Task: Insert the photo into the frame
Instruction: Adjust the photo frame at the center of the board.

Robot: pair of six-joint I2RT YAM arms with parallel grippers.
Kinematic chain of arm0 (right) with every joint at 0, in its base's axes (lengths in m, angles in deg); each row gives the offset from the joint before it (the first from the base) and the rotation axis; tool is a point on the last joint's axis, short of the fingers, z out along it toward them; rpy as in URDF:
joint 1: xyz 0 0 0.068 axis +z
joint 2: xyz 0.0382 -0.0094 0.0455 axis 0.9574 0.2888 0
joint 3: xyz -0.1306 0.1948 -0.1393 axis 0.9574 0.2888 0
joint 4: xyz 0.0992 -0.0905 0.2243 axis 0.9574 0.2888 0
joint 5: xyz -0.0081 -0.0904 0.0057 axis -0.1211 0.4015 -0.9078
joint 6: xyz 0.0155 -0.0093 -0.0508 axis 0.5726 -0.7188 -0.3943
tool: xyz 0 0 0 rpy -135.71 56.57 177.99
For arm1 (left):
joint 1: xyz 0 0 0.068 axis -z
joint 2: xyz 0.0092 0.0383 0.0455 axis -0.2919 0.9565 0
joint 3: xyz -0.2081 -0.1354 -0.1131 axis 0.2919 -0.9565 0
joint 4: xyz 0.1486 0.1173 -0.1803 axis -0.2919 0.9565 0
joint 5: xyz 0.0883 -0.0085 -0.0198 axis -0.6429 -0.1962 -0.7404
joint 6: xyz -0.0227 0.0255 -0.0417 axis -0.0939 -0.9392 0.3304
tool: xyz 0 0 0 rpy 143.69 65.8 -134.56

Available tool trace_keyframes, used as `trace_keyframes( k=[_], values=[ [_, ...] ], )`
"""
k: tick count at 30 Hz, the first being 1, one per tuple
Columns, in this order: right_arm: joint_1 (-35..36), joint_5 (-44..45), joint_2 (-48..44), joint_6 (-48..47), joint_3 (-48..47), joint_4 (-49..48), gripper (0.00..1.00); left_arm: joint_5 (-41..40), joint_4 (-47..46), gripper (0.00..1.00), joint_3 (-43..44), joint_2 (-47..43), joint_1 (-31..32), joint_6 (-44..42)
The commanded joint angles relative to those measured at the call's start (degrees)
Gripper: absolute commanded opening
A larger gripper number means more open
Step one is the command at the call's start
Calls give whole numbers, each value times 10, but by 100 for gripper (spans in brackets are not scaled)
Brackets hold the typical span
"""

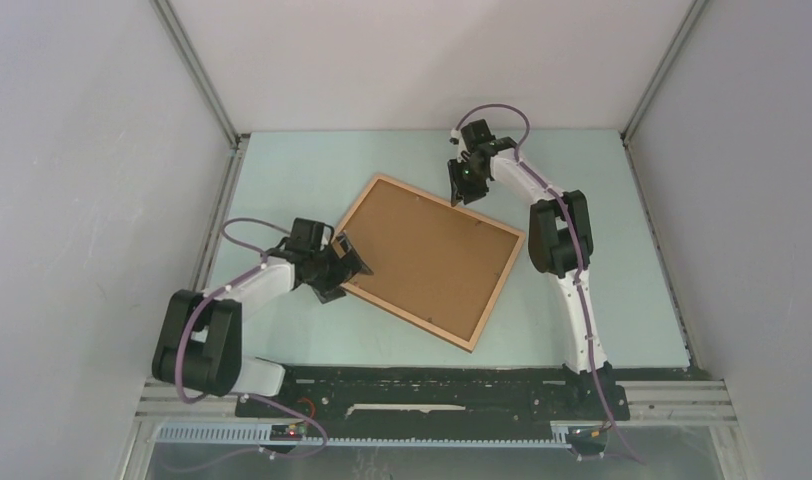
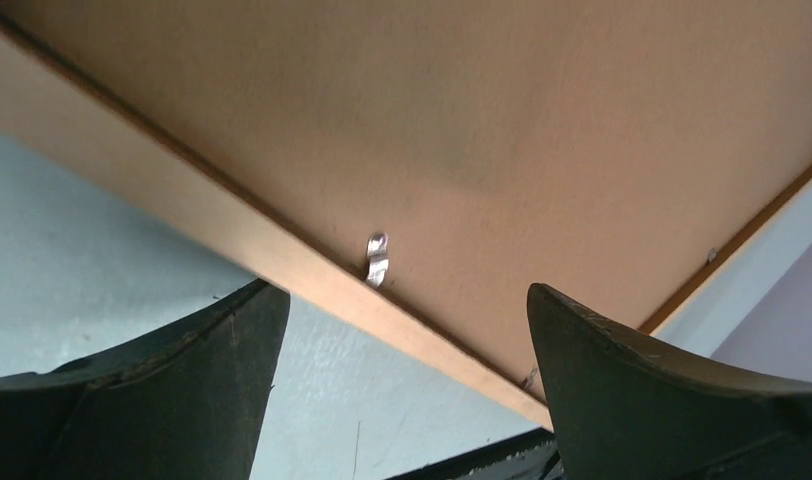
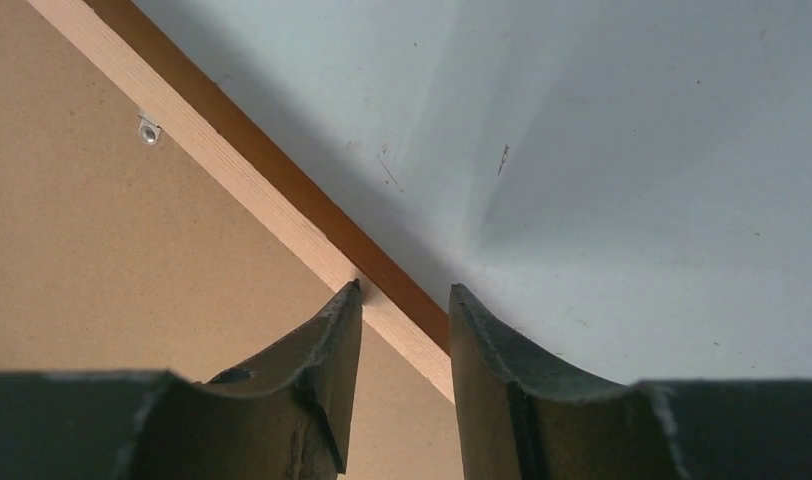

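The frame (image 1: 499,293) lies tilted on the table, back side up, with a brown backing board (image 1: 432,258) filling it. The photo is hidden. My left gripper (image 1: 354,262) is open at the frame's near rail (image 2: 312,290), one finger to each side of a small metal tab (image 2: 378,258), and holds nothing. My right gripper (image 1: 462,190) is at the far rail near the middle. In the right wrist view it (image 3: 404,290) straddles that rail (image 3: 232,160), one finger on the board side and one on the outer side, part open.
The pale green table (image 1: 602,280) is walled in by white panels on three sides. A second metal tab (image 3: 148,130) sits on the backing board (image 3: 102,260) by the far rail. A black mounting rail (image 1: 432,385) runs along the near edge.
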Motion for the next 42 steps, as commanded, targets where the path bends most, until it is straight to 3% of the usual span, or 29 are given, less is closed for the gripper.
trace_keyframes(
  k=[1, 6, 11, 13, 17, 24, 30, 34, 38, 42],
  values=[
    [-2, 8, -3, 0, 18, 32, 45, -55, 44, 97, 77, 50, -6, -46],
    [-9, -23, -15, -5, 37, 22, 54, -65, 65, 97, 134, 100, -8, -67],
    [-18, -43, -19, -4, 48, 26, 53, -64, 68, 96, 176, 139, -12, -71],
    [-22, -42, -18, -1, 48, 31, 48, -65, 69, 96, 192, 150, -13, -74],
    [-27, -49, -30, 3, 60, 39, 25, -73, 70, 96, 246, 180, -17, -79],
    [-16, -57, -79, -15, 133, 18, 8, -67, 56, 96, 360, 278, -17, -63],
    [-17, -66, -90, -29, 156, 31, 4, -53, 60, 96, 420, 324, -17, -57],
    [-37, -75, -84, -16, 156, 31, 3, -95, 79, 97, 416, 302, -21, -87],
    [-55, -91, -75, -3, 156, 23, 2, -156, 161, 96, 447, 305, -28, -127],
    [-57, -95, -68, 0, 152, 21, 2, -189, 170, 88, 432, 293, -26, -140]
  ],
)
